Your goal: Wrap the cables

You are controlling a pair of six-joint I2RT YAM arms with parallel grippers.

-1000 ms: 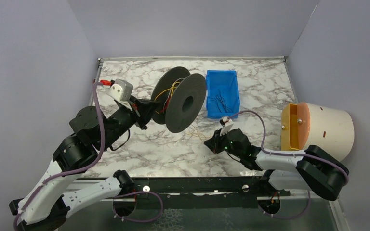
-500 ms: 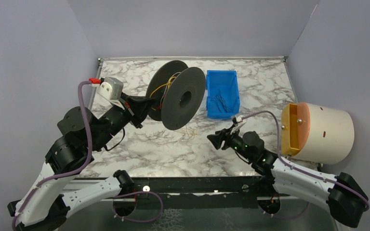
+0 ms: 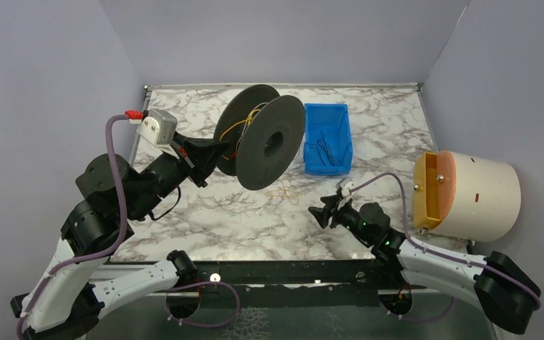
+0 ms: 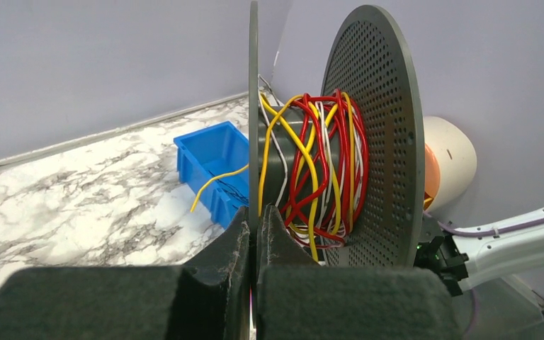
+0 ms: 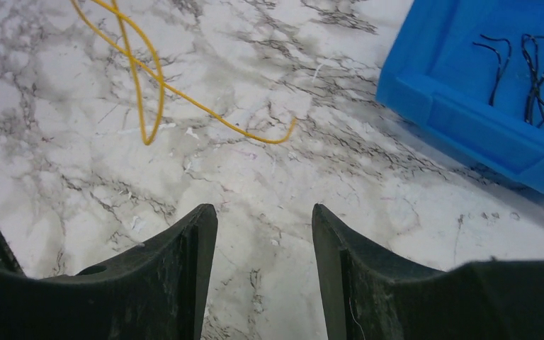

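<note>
- left gripper: fingers pressed together on the thin edge of the spool's near flange, one pad each side, flange seen edge-on btwn them
- spool hangs in the air at the left gripper's tip, axis roughly level, high over the table; its rim is well clear of the marble
- wound cables on the hub btwn the two flanges: red, yellow and white, loosely crossed over each other; one yellow end hangs free past the near flange
- right gripper: fingers apart, nothing btwn them, low over bare marble, pointing toward the spool side
- loose yellow cable lies flat on the table just ahead of the right gripper's tips, looped over itself w/ one tail curling up; in the top view it sits below the spool, apart from both grippers
- blue bin just right of the spool, a few thin black wires inside
- table is white marble w/ grey veins
- cream drum w/ orange front lies on its side at the right edge, well apart from the spool
</note>
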